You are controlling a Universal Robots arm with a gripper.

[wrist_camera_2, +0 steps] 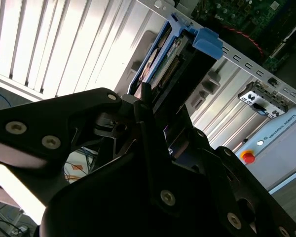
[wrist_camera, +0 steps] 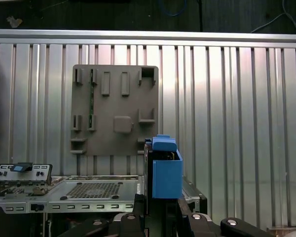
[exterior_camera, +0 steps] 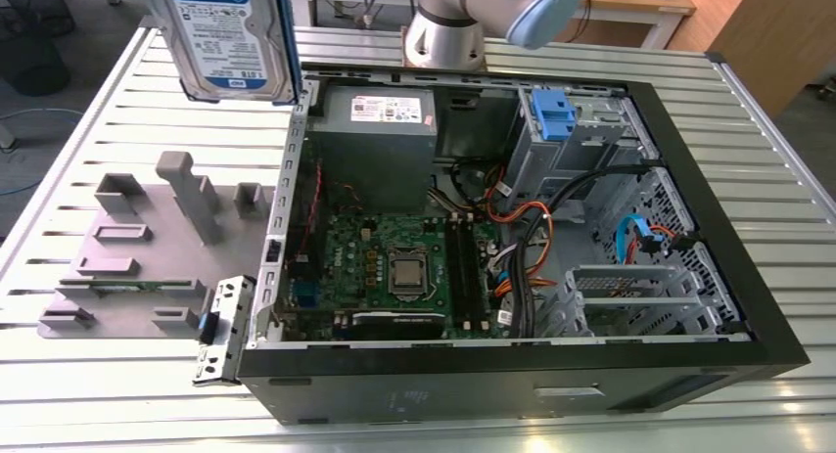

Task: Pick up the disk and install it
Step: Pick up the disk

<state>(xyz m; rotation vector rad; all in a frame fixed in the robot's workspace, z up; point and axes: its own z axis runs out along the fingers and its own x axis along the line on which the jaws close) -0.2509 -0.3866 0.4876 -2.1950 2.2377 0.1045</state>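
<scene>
I have the disk (exterior_camera: 230, 34) up in the air, clear of everything. In the exterior view it hangs at the far side, over the slatted metal table (exterior_camera: 117, 394) and just to the exterior view's left of the open computer case (exterior_camera: 516, 375). Its white-and-blue label faces the camera and its lower edge is level with the case's far corner.

In both wrist views the gripper (wrist_camera: 160, 210) is clamped on the disk. In the second wrist view the black fingers (wrist_camera_2: 148, 123) are closed against the drive's sides, and the drive with its blue bracket (wrist_camera_2: 200, 42) sticks out beyond them. In the first wrist view I see the disk edge-on, rising from between the jaws.

Beneath the disk, on the table, lies the grey fixture plate (exterior_camera: 131, 248) with its upright pegs and slots; I see it flat-on in the first wrist view. A small metal panel (exterior_camera: 219, 328) leans at the case's near corner on the exterior view's left.

Inside the case the motherboard (exterior_camera: 392, 267) lies on the floor, and the grey power supply (exterior_camera: 376, 130) sits at the far wall. The blue caddy (exterior_camera: 553, 115) sits on top of the metal drive bay toward the exterior view's right. The arm (exterior_camera: 457, 22) rises from the table beyond the case's far wall.
</scene>
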